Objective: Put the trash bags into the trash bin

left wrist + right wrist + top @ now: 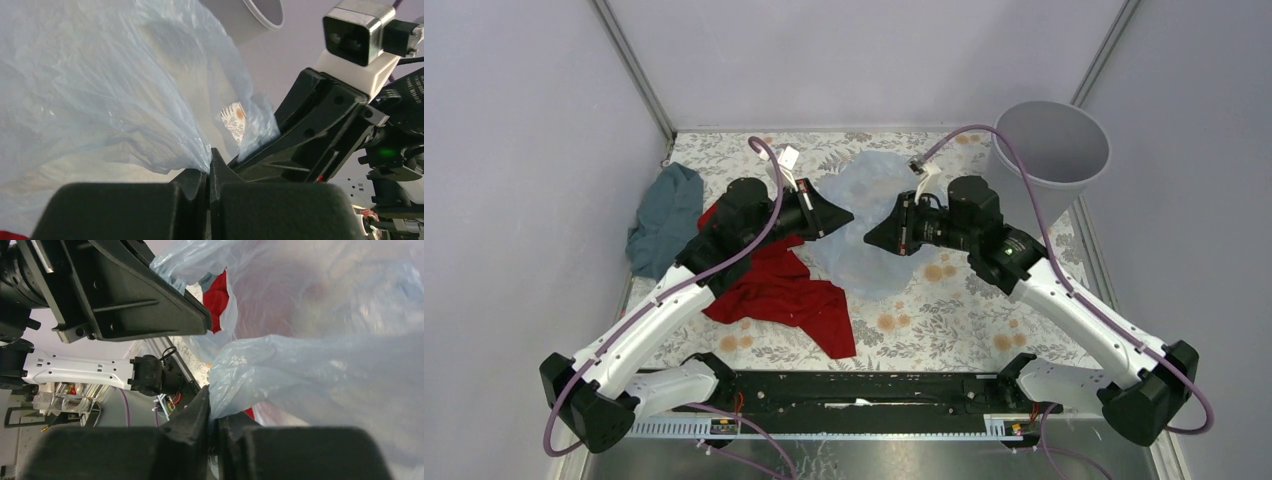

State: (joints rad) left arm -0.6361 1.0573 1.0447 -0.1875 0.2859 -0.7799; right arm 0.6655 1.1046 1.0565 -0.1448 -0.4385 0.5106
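The pale blue translucent trash bag (864, 215) hangs spread between my two grippers above the middle of the floral table. My left gripper (842, 217) is shut on one edge of the bag (125, 100), film pinched between its jaws. My right gripper (876, 238) is shut on the opposite edge of the bag (320, 370). The two grippers face each other a short way apart. The light grey trash bin (1052, 145) stands upright at the back right corner, open and apart from the bag; its rim shows in the left wrist view (255, 20).
A red cloth (779, 290) lies on the table under the left arm, also seen through the bag in the right wrist view (216, 297). A teal-grey cloth (664, 215) lies at the left wall. Grey walls enclose the table on three sides.
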